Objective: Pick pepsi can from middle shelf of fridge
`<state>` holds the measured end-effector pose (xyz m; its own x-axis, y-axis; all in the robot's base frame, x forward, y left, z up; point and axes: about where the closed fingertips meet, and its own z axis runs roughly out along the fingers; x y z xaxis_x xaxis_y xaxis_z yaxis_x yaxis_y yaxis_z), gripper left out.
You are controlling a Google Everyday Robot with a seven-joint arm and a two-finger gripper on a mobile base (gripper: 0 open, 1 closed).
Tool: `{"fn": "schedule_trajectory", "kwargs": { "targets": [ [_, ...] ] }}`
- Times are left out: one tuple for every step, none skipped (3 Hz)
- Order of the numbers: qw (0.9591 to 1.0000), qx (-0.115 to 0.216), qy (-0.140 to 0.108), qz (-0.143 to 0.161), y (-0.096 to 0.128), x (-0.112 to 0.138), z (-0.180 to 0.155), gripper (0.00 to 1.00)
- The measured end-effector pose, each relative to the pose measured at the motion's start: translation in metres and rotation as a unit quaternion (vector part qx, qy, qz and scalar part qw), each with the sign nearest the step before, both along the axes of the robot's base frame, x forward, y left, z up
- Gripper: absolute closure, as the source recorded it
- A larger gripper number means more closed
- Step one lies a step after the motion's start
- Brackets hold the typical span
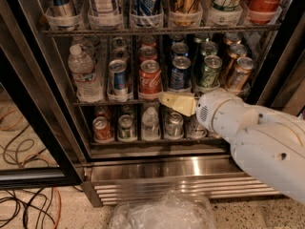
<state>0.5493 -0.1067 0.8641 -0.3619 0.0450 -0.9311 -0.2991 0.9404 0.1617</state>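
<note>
The fridge (157, 170) stands open in front of me. On the middle shelf (114, 101) the dark blue pepsi can (180, 73) stands at the front of its lane, right of the red Coca-Cola can (150, 78) and left of a green can (208, 70). My gripper (175, 103), pale yellow at the end of a white arm, points left at the shelf's front edge. It is just below the pepsi can and holds nothing that I can see.
A water bottle (84, 73) and a silver-and-light-blue can (118, 80) stand at the shelf's left, a brown can (239, 73) at its right. Tall cans fill the shelf above, short cans the shelf below. Cables (28, 209) and a clear plastic bag (162, 214) lie on the floor.
</note>
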Motion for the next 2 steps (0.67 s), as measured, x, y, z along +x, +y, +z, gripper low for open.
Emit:
{"fn": "schedule_trajectory", "kwargs": {
  "targets": [
    [0.9989, 0.028, -0.03, -0.022, -0.004, -0.003, -0.001, 0.0],
    [0.9982, 0.05, -0.032, 0.008, 0.044, 0.006, -0.012, 0.0]
  ]
}}
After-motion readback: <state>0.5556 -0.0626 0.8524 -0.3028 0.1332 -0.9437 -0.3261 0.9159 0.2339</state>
